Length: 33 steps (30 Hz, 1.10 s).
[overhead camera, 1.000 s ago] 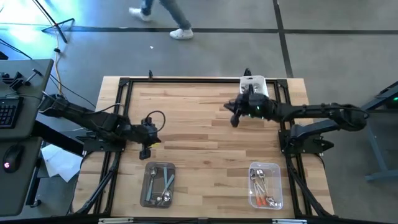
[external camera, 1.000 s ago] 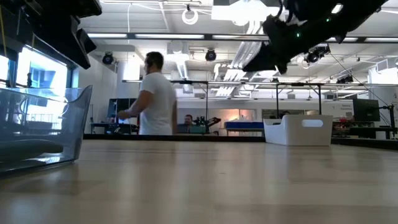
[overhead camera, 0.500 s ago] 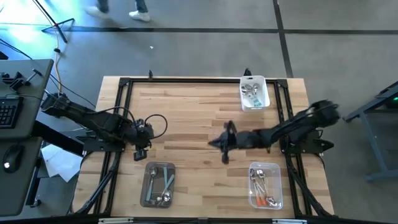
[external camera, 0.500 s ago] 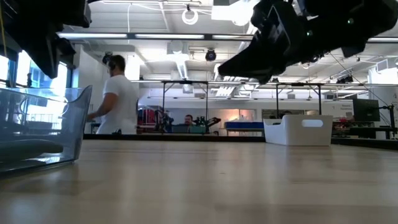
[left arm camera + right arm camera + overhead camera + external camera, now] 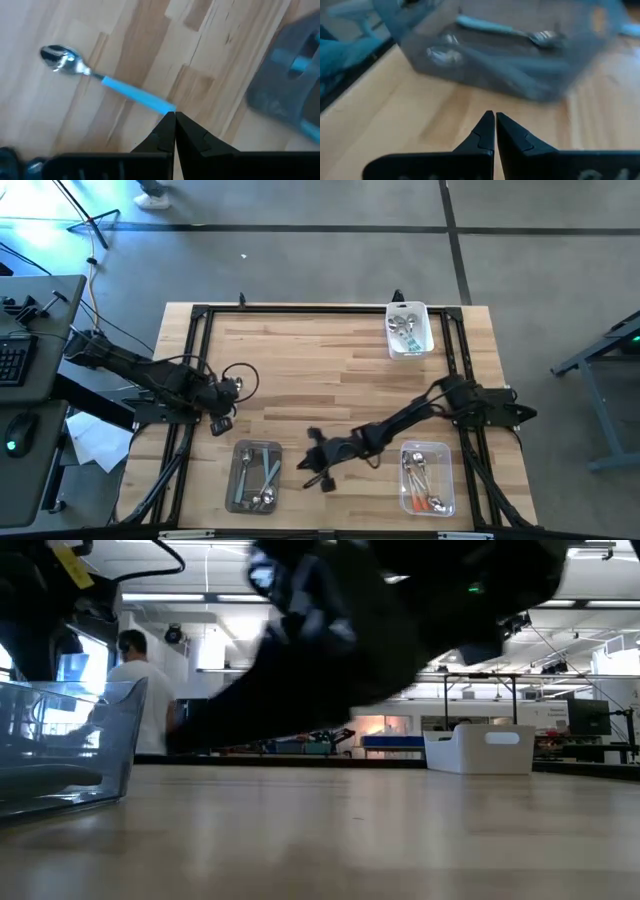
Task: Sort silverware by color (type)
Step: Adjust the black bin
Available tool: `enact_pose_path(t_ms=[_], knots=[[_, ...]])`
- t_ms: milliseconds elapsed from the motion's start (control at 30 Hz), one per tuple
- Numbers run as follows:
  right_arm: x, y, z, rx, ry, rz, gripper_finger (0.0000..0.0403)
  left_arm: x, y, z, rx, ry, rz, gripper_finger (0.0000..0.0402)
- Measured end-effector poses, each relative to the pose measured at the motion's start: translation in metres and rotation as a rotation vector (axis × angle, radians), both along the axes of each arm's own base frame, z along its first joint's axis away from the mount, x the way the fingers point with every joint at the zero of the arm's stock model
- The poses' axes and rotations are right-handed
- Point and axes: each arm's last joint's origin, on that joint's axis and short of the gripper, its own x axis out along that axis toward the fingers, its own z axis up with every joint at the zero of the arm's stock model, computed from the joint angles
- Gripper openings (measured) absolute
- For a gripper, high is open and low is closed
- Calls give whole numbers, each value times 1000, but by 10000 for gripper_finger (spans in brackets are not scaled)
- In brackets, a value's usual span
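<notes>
My left gripper [image 5: 174, 117] is shut and empty, above a spoon with a light-blue handle [image 5: 132, 92] and a shiny bowl [image 5: 59, 56]. In the high view it hovers at the table's left side [image 5: 220, 420], just beyond the near-left clear tub [image 5: 255, 475], which holds spoons, some with blue handles. My right gripper [image 5: 495, 125] is shut and empty. It reaches across to the right side of that tub [image 5: 312, 468] and faces its wall [image 5: 485, 65]. The spoons inside lie flat on the tub's floor. My left gripper hovers over the light-blue spoon, with its two fingertips above the end of the handle [image 5: 165, 106]. The spoon slants off to the side of the fingertips, bowl farthest away. It lies on the wooden table.
A near-right clear tub [image 5: 427, 478] holds orange-handled and silver spoons. A white tub [image 5: 408, 330] at the far right holds silver spoons and also shows in the low view [image 5: 480, 750]. The right arm [image 5: 350, 640] fills much of that view. A person [image 5: 135, 690] stands behind the table.
My right gripper has swept from above the far white tub across the table, toward the near edge and left, and has come low beside the near-left tub. My left gripper has drifted slightly toward the table's left edge. The person has walked left.
</notes>
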Motion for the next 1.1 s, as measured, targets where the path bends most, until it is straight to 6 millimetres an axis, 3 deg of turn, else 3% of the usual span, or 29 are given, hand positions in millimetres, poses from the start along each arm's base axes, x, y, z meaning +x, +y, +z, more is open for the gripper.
enact_pose_path(t_ms=[167, 367, 867, 1000, 1100], knots=[[35, 10, -3, -9, -18, 79, 0, -7, 3, -10, -11, 49, 144, 3], [59, 17, -9, -30, -3, 115, 0, -9, 4, -10, 3, 36, 164, 3], [70, 3, 1, -18, -96, 103, 0, -10, 5, -9, 9, 16, 160, 3], [69, 1, 0, -31, -60, 107, 0, -9, 6, -9, 13, 15, 168, 3], [63, 0, 11, -77, 18, 103, 0, -6, 9, -9, 16, 2, 179, 3]])
